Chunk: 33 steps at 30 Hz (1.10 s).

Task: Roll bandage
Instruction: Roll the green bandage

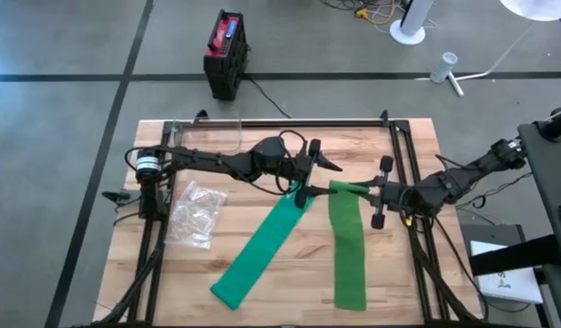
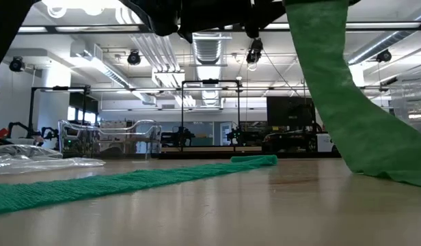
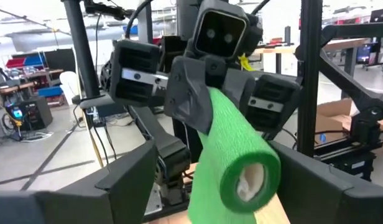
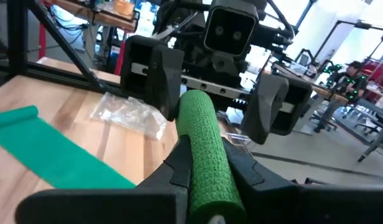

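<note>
A green bandage roll (image 3: 238, 165) hangs level above the table's middle, with my right gripper (image 4: 204, 158) shut on it. Its loose tail (image 1: 347, 246) drops from the roll and lies on the wood toward the near edge. In the low view the tail (image 2: 347, 109) hangs slack from above onto the table. My left gripper (image 3: 219, 158) faces the right one and is open. Its fingers stand on either side of the roll's free end (image 4: 193, 102); I cannot tell whether one finger touches it. A second green strip (image 1: 260, 248) lies flat on the table. My right gripper pinches one end of the roll (image 4: 207, 177) between its two fingers. The fingers come level from the table's right and lie along the roll. The roll sticks out level past the fingertips, clear of the table, with only its tail resting on the wood.
A clear plastic bag (image 1: 197, 211) lies at the left of the table. Black frame rails (image 1: 401, 155) run along the table's far and side edges. A black and red box (image 1: 226, 53) stands on the floor beyond the far edge.
</note>
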Motion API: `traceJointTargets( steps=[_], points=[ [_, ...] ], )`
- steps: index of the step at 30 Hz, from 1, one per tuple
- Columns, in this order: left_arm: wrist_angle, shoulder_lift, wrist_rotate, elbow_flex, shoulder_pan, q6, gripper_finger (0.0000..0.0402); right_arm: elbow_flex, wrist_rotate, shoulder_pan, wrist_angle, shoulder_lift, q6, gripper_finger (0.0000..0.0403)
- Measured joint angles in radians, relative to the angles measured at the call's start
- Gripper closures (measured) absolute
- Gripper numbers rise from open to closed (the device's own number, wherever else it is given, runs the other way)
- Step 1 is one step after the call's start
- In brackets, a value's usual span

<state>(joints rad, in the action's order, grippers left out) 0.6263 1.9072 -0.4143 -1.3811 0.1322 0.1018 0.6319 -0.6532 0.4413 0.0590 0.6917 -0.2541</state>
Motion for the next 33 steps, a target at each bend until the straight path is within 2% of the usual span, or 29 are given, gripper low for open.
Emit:
traceJointTargets(
  steps=[4,10,19,23,28,33],
  points=[
    [0.003,0.006,0.003,0.0,0.001,-0.001,0.0148,0.0,0.008,-0.04,-0.03,0.019,-0.03,0.0364],
    [-0.01,0.006,0.011,0.006,0.003,0.016,0.022,0.0,0.034,-0.09,-0.051,0.045,-0.035,0.0364],
    [-0.043,0.005,0.078,0.003,0.001,0.141,0.0374,0.0,0.022,-0.109,-0.079,0.055,0.057,0.0361],
    [-0.046,0.005,0.083,0.003,-0.007,0.253,0.0373,0.0,0.033,-0.108,-0.07,0.047,0.143,0.0337],
    [-0.05,0.005,0.148,0.003,-0.015,0.318,0.0347,0.017,0.041,-0.108,0.009,0.014,0.342,0.0279],
    [-0.053,0.0,0.19,0.003,-0.03,0.433,0.0366,0.059,0.041,-0.108,0.064,-0.031,0.521,0.0215]
  ],
)
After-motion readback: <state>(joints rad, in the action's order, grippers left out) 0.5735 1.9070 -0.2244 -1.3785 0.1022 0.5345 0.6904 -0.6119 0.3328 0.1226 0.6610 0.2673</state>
